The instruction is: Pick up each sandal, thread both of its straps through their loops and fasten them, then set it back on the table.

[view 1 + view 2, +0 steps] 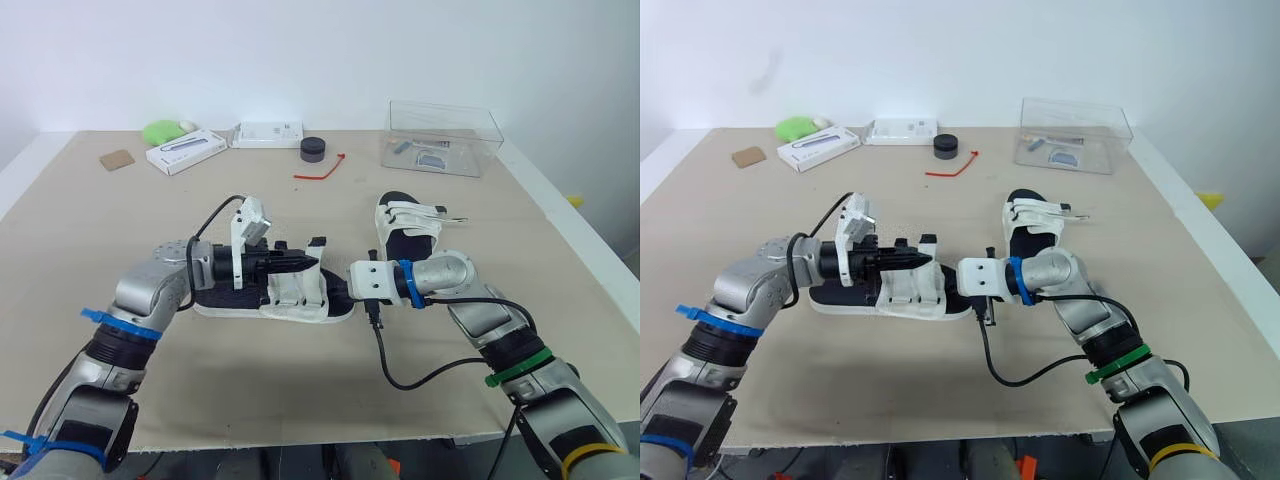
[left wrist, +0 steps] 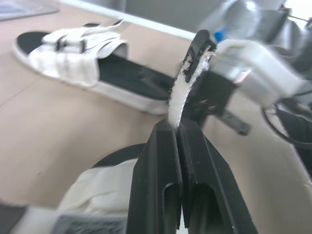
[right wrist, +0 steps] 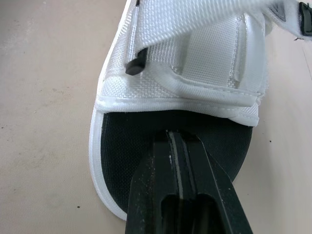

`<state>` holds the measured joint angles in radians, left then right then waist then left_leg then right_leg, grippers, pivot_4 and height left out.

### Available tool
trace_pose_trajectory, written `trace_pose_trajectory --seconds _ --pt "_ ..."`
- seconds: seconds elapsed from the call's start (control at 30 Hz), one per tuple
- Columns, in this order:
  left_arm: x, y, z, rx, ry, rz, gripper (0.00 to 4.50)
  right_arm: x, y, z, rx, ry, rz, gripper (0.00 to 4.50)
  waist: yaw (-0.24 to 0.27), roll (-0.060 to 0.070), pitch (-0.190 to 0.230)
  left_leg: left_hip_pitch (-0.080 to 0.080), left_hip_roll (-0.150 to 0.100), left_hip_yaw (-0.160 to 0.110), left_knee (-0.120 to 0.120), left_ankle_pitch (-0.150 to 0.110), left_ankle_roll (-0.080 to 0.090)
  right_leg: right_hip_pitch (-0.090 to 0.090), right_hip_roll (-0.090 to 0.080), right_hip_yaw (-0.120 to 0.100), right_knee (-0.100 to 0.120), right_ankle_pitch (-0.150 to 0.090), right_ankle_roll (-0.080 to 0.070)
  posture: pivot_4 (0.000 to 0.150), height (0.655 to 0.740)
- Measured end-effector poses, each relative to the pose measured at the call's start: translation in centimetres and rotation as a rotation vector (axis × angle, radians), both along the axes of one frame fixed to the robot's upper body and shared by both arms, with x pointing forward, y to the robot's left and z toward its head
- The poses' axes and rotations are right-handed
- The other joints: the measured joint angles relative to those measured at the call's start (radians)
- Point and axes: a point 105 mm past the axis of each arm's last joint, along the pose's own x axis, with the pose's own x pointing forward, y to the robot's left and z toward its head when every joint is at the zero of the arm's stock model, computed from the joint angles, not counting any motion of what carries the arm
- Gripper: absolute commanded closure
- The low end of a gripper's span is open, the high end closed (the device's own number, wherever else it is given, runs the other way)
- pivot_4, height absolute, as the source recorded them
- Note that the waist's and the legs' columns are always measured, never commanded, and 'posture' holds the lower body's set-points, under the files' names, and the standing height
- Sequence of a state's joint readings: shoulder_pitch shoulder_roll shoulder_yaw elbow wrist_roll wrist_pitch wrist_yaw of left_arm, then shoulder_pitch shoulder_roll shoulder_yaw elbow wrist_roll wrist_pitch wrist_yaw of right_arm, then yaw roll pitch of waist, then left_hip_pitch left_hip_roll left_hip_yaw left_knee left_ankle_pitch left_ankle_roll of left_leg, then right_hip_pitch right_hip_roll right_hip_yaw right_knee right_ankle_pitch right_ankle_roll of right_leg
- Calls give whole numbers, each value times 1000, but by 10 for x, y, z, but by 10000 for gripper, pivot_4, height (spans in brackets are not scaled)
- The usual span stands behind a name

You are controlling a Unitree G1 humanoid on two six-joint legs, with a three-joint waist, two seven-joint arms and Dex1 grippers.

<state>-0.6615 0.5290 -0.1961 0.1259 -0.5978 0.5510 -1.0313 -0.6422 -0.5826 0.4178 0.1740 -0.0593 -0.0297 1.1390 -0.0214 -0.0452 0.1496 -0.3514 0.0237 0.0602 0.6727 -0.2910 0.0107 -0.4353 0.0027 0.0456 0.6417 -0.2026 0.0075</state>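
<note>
Left end effector (image 2: 179,129) pinching white strap (image 2: 184,87), white sandal (image 1: 296,298), black footbed (image 3: 141,131)

You're seeing a clear box (image 1: 440,138) sitting far right, a black disc (image 1: 313,149) and red tie (image 1: 322,170) lying left of it.

I count two sandals on the one table (image 1: 250,390), the near sandal (image 1: 275,300) and the far sandal (image 1: 408,228), and two grippers of mine, the left gripper (image 1: 305,262) and the right gripper (image 3: 179,146). Toward the far edge I make out two white boxes, the blue-printed box (image 1: 186,151) and the other white box (image 1: 268,134). Of the rest I see one each: a green lump (image 1: 163,131), a brown square (image 1: 117,159), a black puck (image 1: 313,150), a red cord (image 1: 322,170) and a clear bin (image 1: 440,135).
</note>
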Motion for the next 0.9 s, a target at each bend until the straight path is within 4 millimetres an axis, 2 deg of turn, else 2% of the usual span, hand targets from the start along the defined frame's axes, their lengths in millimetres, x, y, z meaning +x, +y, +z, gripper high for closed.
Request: trace_pose_trajectory --seconds 0.13,0.4,0.53,0.57,0.6,0.73,0.83,0.9 --pt "8 4 -11 32 19 38 44299 0 0 -1 2 2 -5 45000 0 0 0 0 0 0 0 0 0 0 0 0 0 0 0 1500 7400" --pt "17 1 -17 66 26 42 44299 0 -1 -2 7 5 -17 45000 0 0 0 0 -1 0 1 1 0 1 -1 1 0 1 0 1500 7400" --pt "23 4 -20 92 24 65 34128 -1 -1 -3 10 5 -20 45000 0 0 -1 0 -1 0 1 1 0 1 -1 1 0 1 0 1500 7400" --pt "26 9 -22 116 8 88 27955 -1 -2 -2 9 2 -19 45000 0 0 -1 0 -1 0 1 1 0 1 -1 1 0 2 1 1500 7400" --pt "27 11 -22 125 -3 97 25680 -1 -2 -2 8 2 -18 45000 0 0 -1 0 -1 -1 0 1 0 1 -1 1 0 2 2 1500 7400" --pt "34 17 -19 143 -67 135 25680 -3 -3 -2 8 -2 -17 45000 0 0 -1 -1 -2 -2 0 0 0 0 -3 0 0 2 3 1500 7400" --pt "40 22 -10 136 -116 162 25680 -3 -4 -2 11 -1 -21 45000 0 0 -1 -2 -3 -3 0 0 0 0 -4 0 0 2 3 1500 7400" --pt "44 25 2 121 -173 181 25680 -3 -4 -2 11 -1 -23 45000 0 0 0 -2 -3 -3 0 0 0 0 -4 -1 0 2 4 1500 7400"
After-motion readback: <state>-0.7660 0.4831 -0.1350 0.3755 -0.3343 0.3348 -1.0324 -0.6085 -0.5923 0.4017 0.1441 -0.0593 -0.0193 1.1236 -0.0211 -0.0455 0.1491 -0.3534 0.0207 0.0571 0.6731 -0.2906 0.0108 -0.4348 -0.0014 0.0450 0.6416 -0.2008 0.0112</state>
